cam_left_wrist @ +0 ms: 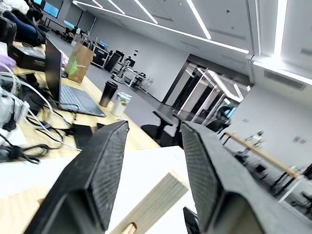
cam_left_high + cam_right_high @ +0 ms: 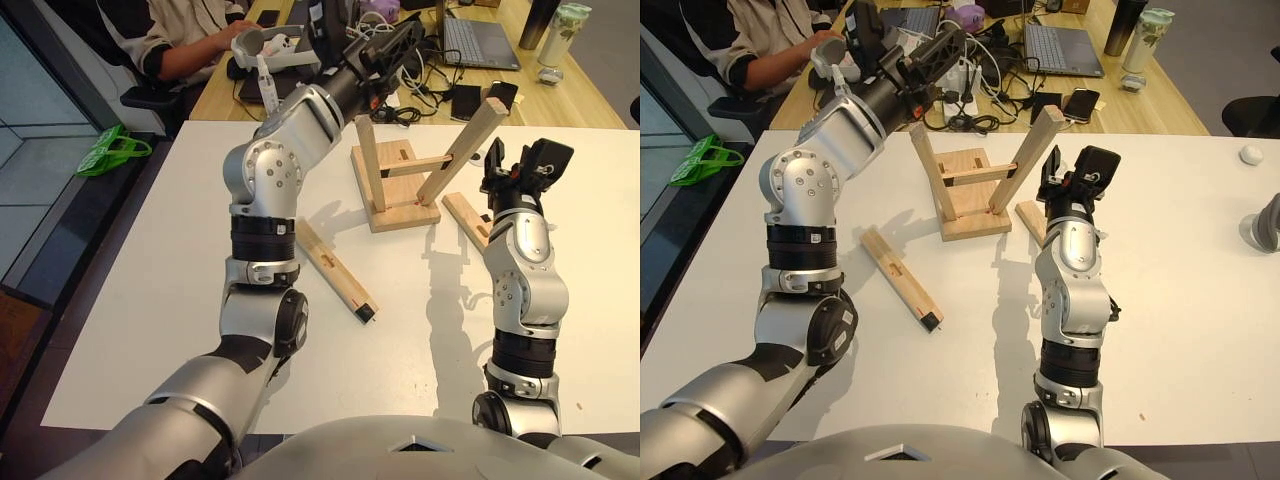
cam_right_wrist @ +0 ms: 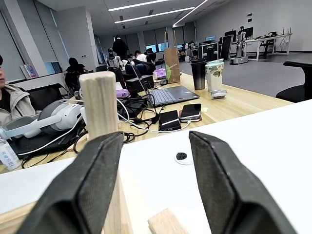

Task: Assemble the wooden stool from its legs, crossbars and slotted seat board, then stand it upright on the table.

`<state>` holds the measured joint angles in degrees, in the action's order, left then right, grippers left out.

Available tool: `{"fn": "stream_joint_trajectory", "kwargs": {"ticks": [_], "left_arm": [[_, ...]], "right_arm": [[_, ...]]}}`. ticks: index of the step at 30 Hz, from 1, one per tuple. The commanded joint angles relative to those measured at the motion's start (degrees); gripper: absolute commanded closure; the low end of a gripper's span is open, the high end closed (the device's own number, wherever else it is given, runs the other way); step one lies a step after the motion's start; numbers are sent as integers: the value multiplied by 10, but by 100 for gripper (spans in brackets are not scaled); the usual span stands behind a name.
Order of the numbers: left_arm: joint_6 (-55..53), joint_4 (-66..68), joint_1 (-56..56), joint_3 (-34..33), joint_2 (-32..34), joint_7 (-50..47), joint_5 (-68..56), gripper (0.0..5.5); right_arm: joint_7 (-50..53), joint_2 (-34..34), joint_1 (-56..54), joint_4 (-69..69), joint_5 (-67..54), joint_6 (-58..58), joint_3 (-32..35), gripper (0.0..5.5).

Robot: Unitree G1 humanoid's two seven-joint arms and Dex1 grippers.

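The seat board [image 2: 400, 212] lies flat on the white table [image 2: 150, 300]. One leg [image 2: 368, 160] stands upright in it, a second leg [image 2: 462, 150] leans to the right, and a crossbar [image 2: 422, 164] joins them. A loose leg [image 2: 335, 270] lies in front of the board and another wooden piece [image 2: 467, 218] lies to its right. My left gripper [image 2: 398, 42] hangs open above and behind the upright leg, with a wooden end [image 1: 151, 204] showing below its fingers. My right gripper [image 2: 520, 160] stands open just right of the leaning leg [image 3: 100, 107], holding nothing.
Behind the table runs a wooden desk [image 2: 560, 85] with laptops, cables, phones [image 2: 465, 100] and cups [image 2: 558, 32]. A person sits at its left end. A small white ball [image 2: 1248, 153] rests at the table's far right. The table's front and left parts are bare.
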<state>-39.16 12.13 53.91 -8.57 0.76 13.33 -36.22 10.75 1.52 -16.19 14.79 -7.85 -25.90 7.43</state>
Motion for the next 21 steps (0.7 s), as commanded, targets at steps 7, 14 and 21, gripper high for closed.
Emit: {"fn": "stream_joint_trajectory", "kwargs": {"ticks": [7, 14, 21], "left_arm": [[56, -11, 237, 30, 87, 79, 67, 350], [59, 11, 206, 44, 73, 95, 80, 350], [-229, 74, 46, 134, 8, 126, 33, 350]], "right_arm": [[-1, 6, -14, -23, 8, 19, -2, 299], [-4, 6, -13, -20, 8, 19, -7, 299], [-5, -2, -8, -15, 8, 2, -4, 299]]}}
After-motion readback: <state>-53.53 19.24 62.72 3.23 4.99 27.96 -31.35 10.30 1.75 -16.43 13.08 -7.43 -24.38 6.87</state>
